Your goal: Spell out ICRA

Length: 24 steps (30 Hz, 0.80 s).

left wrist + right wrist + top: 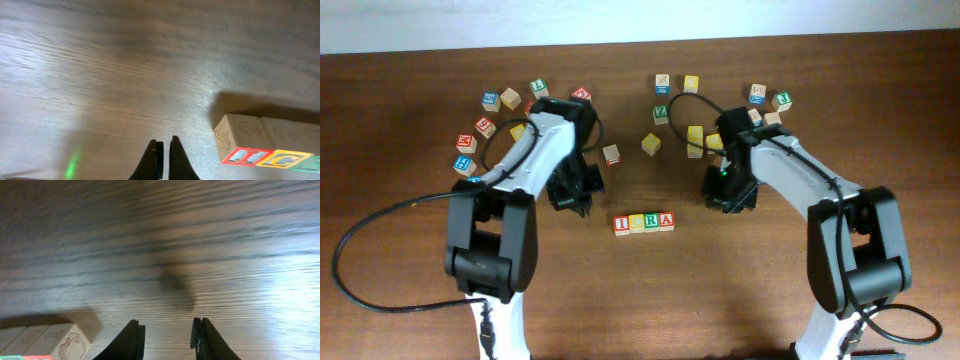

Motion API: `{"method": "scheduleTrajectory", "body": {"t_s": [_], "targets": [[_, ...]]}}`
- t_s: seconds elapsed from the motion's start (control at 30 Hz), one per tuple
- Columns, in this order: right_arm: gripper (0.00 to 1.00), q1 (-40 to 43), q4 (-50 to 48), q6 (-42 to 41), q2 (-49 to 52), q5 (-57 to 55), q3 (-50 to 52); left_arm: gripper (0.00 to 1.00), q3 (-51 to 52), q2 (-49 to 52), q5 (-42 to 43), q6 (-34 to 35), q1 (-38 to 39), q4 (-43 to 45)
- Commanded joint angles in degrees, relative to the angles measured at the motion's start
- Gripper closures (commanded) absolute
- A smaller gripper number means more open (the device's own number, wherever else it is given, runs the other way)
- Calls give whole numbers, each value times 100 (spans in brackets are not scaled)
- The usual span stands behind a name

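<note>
Four letter cubes stand in a touching row on the table, reading I [622, 224], C [637, 223], R [652, 222], A [666, 221]. My left gripper [574, 203] hangs left of the row, shut with nothing in it [165, 146]. In the left wrist view the red I cube [245, 145] and the yellow C cube [289, 150] lie to its right, apart from the fingers. My right gripper [727, 198] is right of the row and open, with only bare table between its fingers [167, 330]. The row's end cube [65, 341] shows at its lower left.
Loose letter cubes lie scattered at the back left [485, 128] and back right [760, 95]. A yellow cube [651, 144] and a pale cube [611, 154] sit behind the row. Several yellow cubes [696, 136] cluster by the right arm.
</note>
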<state>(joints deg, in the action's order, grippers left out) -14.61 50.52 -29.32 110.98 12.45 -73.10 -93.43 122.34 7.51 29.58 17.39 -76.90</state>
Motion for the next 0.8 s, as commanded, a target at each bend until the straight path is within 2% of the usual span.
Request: {"method": "scheduleTrajectory", "body": {"t_s": [0.0, 0.2, 0.57, 0.77], "targets": [[74, -350, -85, 50, 9, 125, 46, 100, 487, 48, 221, -94, 323, 197], [75, -468, -133, -7, 9, 306, 46, 100, 682, 50, 444, -92, 422, 616], [74, -807, -258, -11, 9, 522, 48, 100, 682, 50, 540, -92, 433, 876], [89, -837, -299, -11, 9, 667, 48, 100, 682, 50, 540, -92, 433, 922]]}}
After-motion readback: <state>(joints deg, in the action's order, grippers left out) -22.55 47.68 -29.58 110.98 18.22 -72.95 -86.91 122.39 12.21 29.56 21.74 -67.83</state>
